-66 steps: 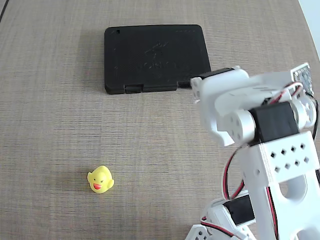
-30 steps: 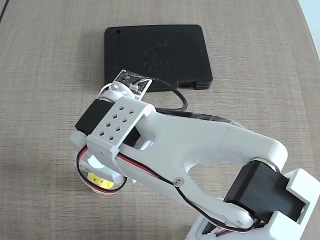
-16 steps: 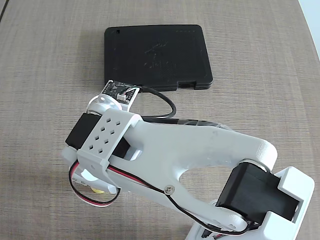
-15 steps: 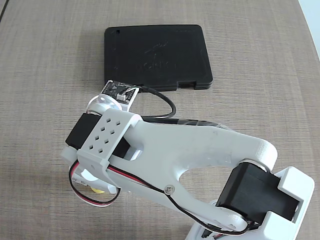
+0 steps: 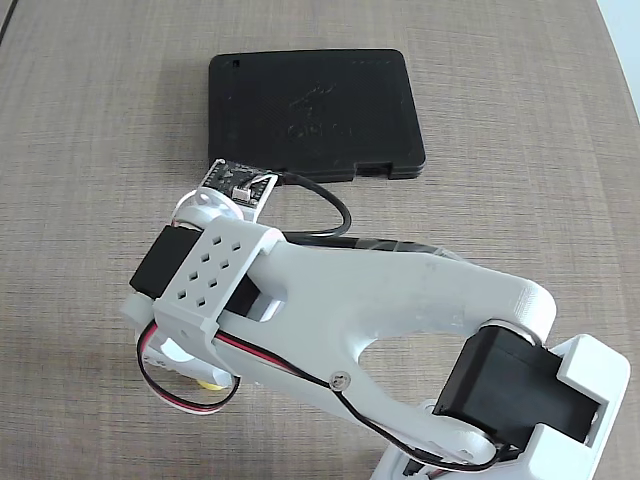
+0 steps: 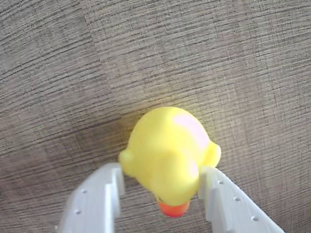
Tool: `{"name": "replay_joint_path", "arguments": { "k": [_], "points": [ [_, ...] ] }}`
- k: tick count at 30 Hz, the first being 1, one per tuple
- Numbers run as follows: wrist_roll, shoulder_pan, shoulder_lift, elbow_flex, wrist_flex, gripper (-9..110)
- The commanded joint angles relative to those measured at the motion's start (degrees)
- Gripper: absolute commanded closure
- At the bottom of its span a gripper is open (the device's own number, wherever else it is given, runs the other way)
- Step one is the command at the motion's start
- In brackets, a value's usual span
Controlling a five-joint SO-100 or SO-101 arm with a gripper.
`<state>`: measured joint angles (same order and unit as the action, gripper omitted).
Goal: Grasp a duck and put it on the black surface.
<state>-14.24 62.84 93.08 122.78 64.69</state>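
Observation:
In the wrist view the small yellow duck (image 6: 167, 145) with its red-orange beak sits between my two white fingers (image 6: 104, 194). Both fingers touch its sides, so my gripper (image 6: 160, 170) is shut on it. I cannot tell whether the duck rests on the table or hangs just above it. In the fixed view only a sliver of the yellow duck (image 5: 207, 383) shows under the white arm, at the lower left, and the jaws are hidden there. The black surface (image 5: 315, 110) is a flat matte case lying at the top centre, well away from the duck.
The white arm (image 5: 380, 300) stretches from its base (image 5: 560, 410) at the lower right across the wood-grain table (image 5: 90, 150). A black cable (image 5: 335, 205) loops near the case's near edge.

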Motion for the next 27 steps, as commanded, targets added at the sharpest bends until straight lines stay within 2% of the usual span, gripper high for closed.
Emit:
{"name": "replay_joint_path", "arguments": {
  "k": [1,4,13,19,23,27],
  "points": [
    [0.09,0.0,0.18,-2.02,0.09,97],
    [-0.09,0.0,0.18,-1.85,0.09,102],
    [-0.09,-0.09,1.76,-2.02,0.97,101],
    [-0.18,-0.88,11.43,-2.29,3.78,101],
    [-0.18,-7.38,21.97,-8.35,11.78,101],
    [-0.35,-19.95,29.44,-20.3,19.6,101]
  ]
}}
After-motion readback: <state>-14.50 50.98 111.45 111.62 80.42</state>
